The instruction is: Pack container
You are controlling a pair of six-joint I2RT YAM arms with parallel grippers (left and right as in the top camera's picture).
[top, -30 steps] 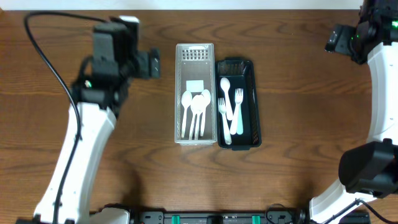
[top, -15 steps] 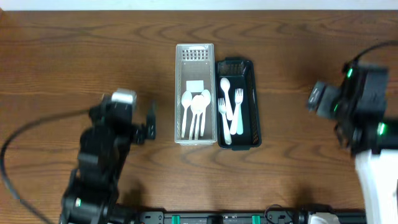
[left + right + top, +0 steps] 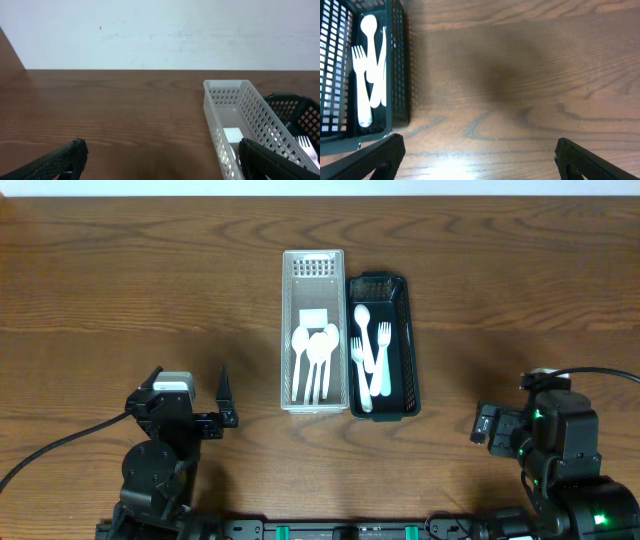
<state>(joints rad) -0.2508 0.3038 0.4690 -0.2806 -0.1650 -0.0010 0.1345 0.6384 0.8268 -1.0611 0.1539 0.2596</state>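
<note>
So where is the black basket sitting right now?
In the overhead view the black basket sits near the middle of the table, right beside the white tray on its right, with white cutlery lying inside.

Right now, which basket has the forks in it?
The black basket, right beside the white basket. It holds the white forks; the white one shows spoons but no forks.
</note>
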